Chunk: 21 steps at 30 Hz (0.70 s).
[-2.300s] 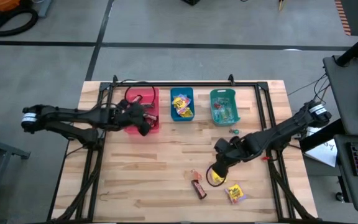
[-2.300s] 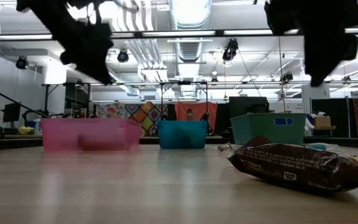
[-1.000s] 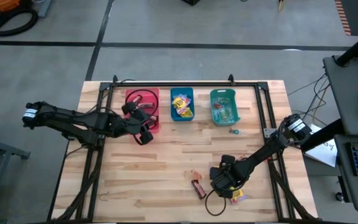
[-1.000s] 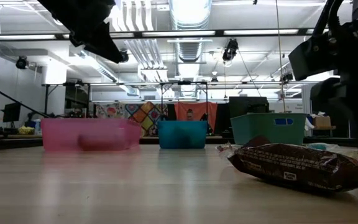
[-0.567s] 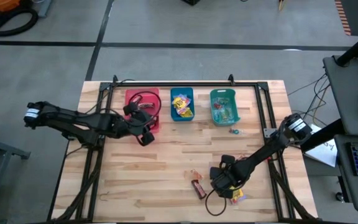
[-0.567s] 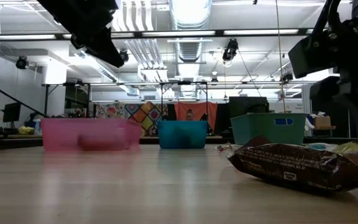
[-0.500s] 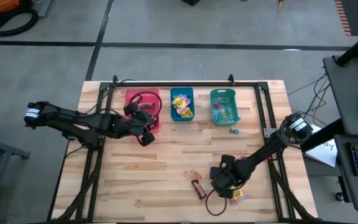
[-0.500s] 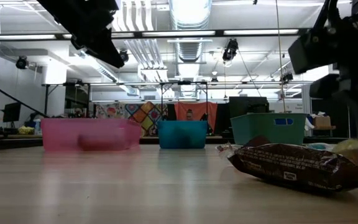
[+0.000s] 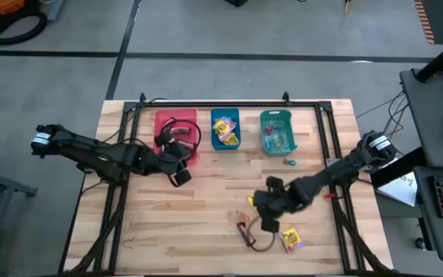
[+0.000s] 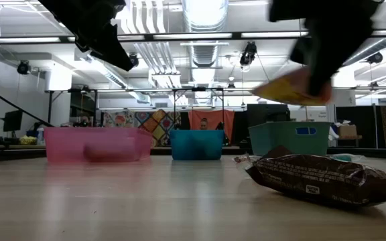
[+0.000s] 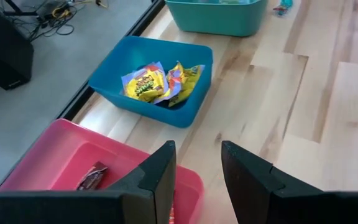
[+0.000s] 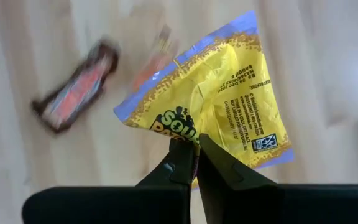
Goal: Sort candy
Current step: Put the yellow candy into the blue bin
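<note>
Yellow candy packet point(image 12: 219, 102) hangs clamped in the right gripper point(image 9: 257, 202) above the table's near middle; the left gripper point(image 9: 177, 165) waits near the red bin point(image 9: 177, 135). Low: packet lifted, brown bar point(image 10: 320, 177) lying. Left wrist: fingers point(image 11: 160, 174) apart.

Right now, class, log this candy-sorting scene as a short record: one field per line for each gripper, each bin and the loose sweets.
right gripper: shut on yellow packet, lifted above the table
left gripper: open, empty, near the red bin
blue bin: holds yellow packets
teal bin: holds small pieces
loose sweets: brown bar, second yellow packet
</note>
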Motion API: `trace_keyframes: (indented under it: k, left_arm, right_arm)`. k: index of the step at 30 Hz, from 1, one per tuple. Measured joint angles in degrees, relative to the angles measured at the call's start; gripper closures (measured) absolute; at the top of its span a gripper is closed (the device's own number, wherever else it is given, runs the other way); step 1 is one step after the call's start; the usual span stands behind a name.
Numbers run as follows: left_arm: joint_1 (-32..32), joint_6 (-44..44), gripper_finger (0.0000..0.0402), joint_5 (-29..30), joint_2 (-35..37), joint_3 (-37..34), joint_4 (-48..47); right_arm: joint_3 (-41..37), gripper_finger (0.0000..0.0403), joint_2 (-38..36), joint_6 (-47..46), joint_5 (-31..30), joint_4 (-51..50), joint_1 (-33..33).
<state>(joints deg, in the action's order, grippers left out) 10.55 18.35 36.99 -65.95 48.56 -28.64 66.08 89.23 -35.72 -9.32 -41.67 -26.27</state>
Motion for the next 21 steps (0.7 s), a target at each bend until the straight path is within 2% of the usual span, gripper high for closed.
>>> trace_keyframes:
  k: [5, 13, 21]
  left_arm:
    - [3.29, 0.9, 0.0288, -0.07, 0.14, 0.0, -0.95]
    - [9.44, 8.35, 0.0288, 0.09, 1.15, -0.02, -6.01]
    - [13.37, 14.83, 0.0288, 4.89, 1.8, -0.07, -11.5]
  right_arm:
    - [4.35, 0.0394, 0.92, 10.96, -0.33, 0.26, 7.42]
    - [10.29, 0.0394, 3.3, 28.64, -0.01, 0.24, 20.47]
    - [17.09, 0.0394, 9.18, 40.81, 0.15, 0.4, 32.53]
